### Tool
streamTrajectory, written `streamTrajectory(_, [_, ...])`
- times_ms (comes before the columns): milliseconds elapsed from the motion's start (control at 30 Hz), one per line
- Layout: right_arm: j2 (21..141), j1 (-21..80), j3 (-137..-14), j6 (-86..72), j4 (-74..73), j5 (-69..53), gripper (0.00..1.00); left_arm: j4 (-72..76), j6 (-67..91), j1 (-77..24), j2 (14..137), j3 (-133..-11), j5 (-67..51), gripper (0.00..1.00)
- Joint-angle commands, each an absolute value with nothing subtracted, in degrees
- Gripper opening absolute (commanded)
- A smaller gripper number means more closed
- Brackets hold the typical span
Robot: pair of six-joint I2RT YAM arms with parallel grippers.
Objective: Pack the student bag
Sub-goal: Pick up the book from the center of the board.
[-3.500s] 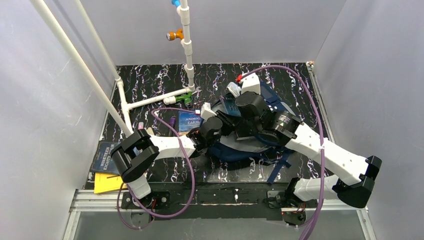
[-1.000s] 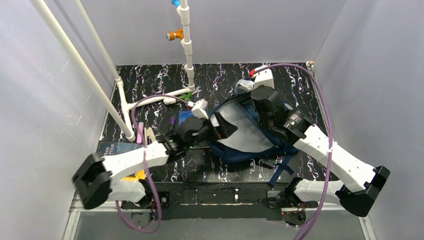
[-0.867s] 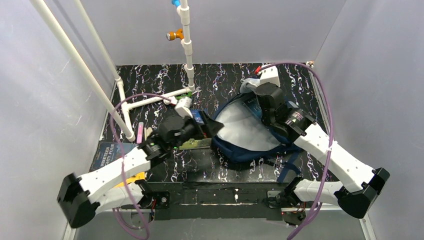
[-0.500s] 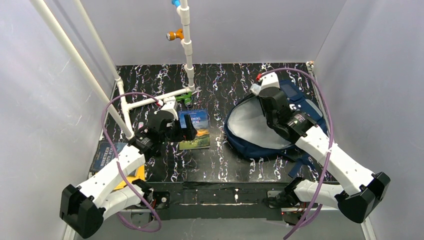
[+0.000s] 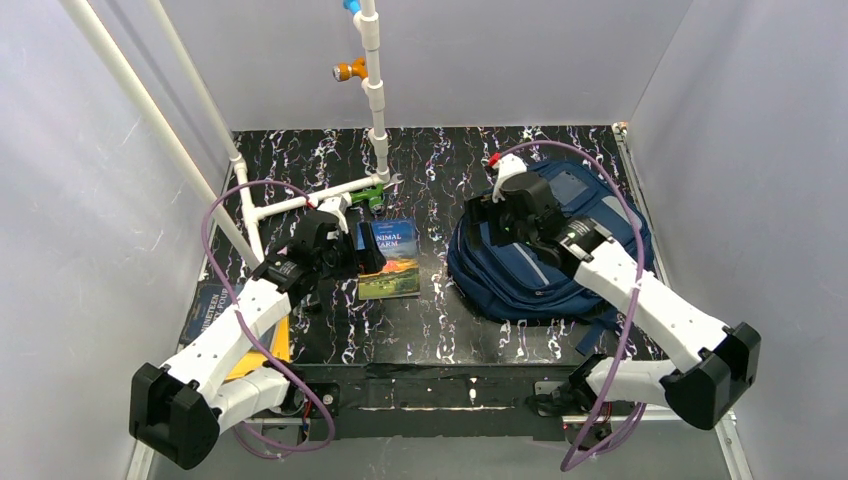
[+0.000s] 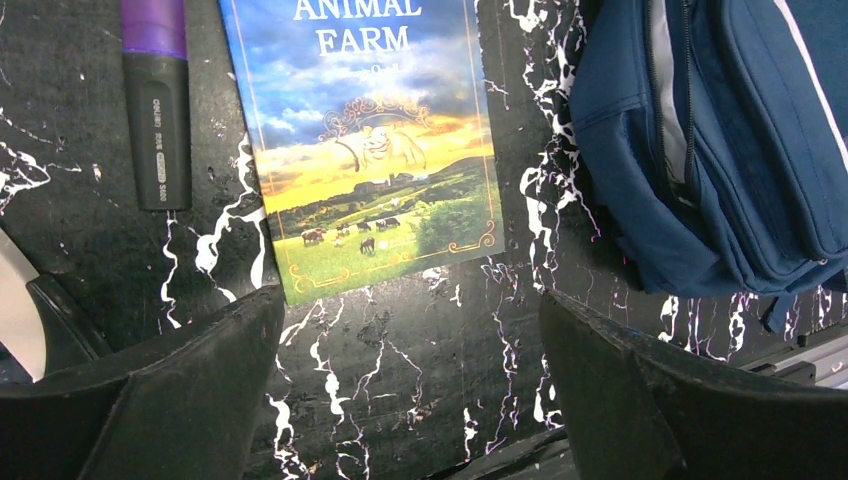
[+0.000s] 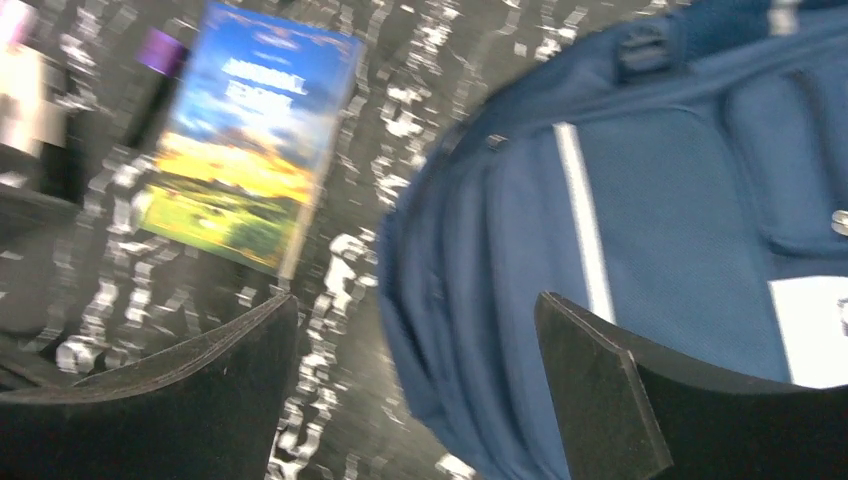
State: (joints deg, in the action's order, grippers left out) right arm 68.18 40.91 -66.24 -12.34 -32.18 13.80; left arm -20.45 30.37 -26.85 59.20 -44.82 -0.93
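The left fingers (image 6: 150, 400), spread wide, are poised over the book (image 6: 370, 150) mid-table, probably to grasp it; the right fingers (image 7: 640, 410), spread and empty, hang above the student bag (image 7: 650, 200).

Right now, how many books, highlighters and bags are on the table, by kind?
Books: 2, Animal Farm and a dark blue book at the left edge.
Highlighters: 1, a purple-capped highlighter.
Bags: 1, the student bag.
Total: 4.
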Motion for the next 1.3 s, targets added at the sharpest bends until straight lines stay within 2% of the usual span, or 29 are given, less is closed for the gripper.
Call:
streamTrajectory(0, [74.3,43.4,-65.5,-25.7,-16.8,2.5,0.92,-22.0,31.3,-25.5,59.9,-45.7,-4.1,0.98])
streamTrajectory(133, [85.5,48.1,-65.6,-36.5,-8.8,-1.5,0.88,-21.4,32.4,-25.4,59.3,-44.7,-6.6,0.98])
streamTrajectory(333, [97.2,48.8,-67.1,-45.5,-6.8,-2.3,0.8,-21.9,31.8,-25.4,56.3,-43.1,-6.8,0.98])
streamTrajectory(533, [102.3,49.0,-63.1,-48.7,-3.0,-1.3,0.59,-20.7,32.0,-25.4,56.0,-40.8,-8.6,0.98])
streamTrajectory(833, [105.2,49.4,-60.4,-50.8,-0.9,3.8,0.38,-20.1,31.4,-25.4,56.3,-40.2,-9.2,0.98])
streamTrajectory(1000, [104.7,49.4,-57.7,-52.7,2.5,5.5,0.19,-19.8,31.4,-25.4,56.2,-39.9,-8.9,0.98])
streamTrajectory(1133, [103.5,49.4,-56.9,-53.1,3.9,4.9,0.18,-17.2,32.3,-25.4,56.7,-38.4,-8.5,0.98])
streamTrajectory(1267, [103.6,49.3,-56.6,-52.8,3.9,4.6,0.24,-9.5,33.5,-25.4,61.2,-34.9,-7.3,0.85])
